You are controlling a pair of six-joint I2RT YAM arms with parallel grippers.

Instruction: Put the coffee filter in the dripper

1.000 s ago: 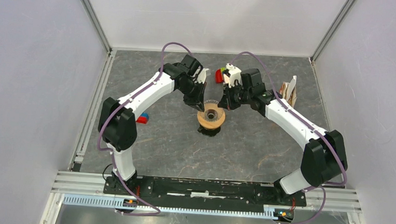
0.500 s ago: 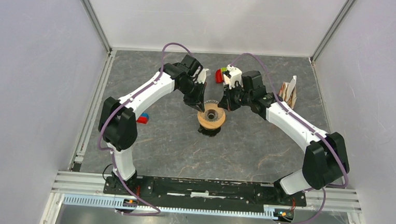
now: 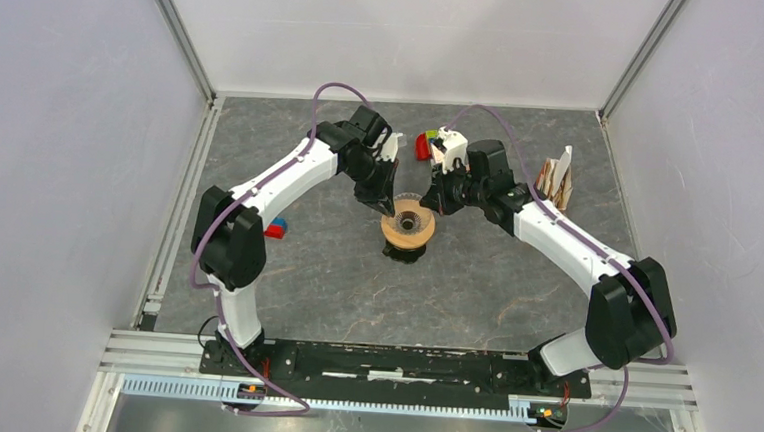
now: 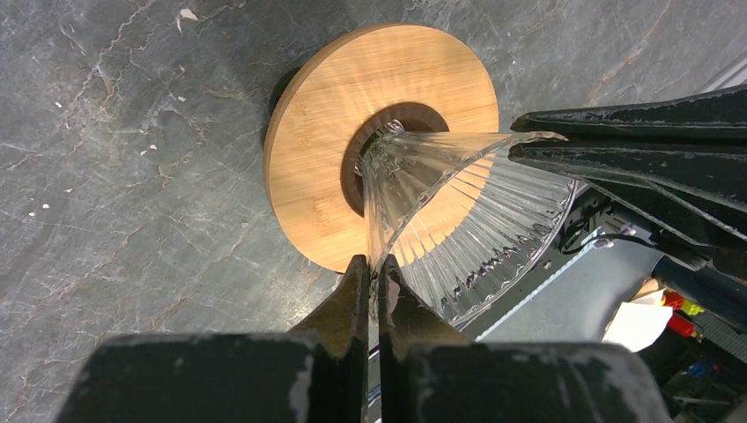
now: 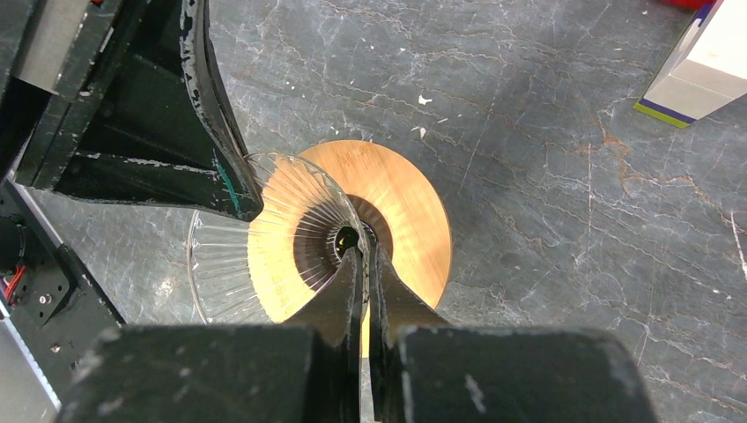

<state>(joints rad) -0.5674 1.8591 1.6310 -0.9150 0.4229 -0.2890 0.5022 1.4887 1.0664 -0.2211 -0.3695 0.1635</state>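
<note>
The dripper (image 3: 407, 225), a clear ribbed glass funnel on a tan wooden ring, stands in the middle of the table. My left gripper (image 3: 386, 202) is shut on the funnel's left rim. In the left wrist view its fingertips (image 4: 372, 275) pinch the glass wall above the wooden ring (image 4: 321, 159). My right gripper (image 3: 431, 203) is shut on the opposite rim. In the right wrist view it (image 5: 363, 264) pinches the glass beside the ring (image 5: 410, 207). No white paper shows inside the funnel (image 5: 282, 238). I cannot make out the coffee filter for certain.
A white and brown paper bundle (image 3: 558, 177) stands by the right wall; it may hold filters. Red and green toy blocks (image 3: 423, 144) lie at the back. A red and blue block (image 3: 276, 229) lies at the left. A white block (image 5: 705, 66) lies behind the dripper.
The right arm's wrist has shifted slightly. The dripper and the left arm have not visibly moved.
</note>
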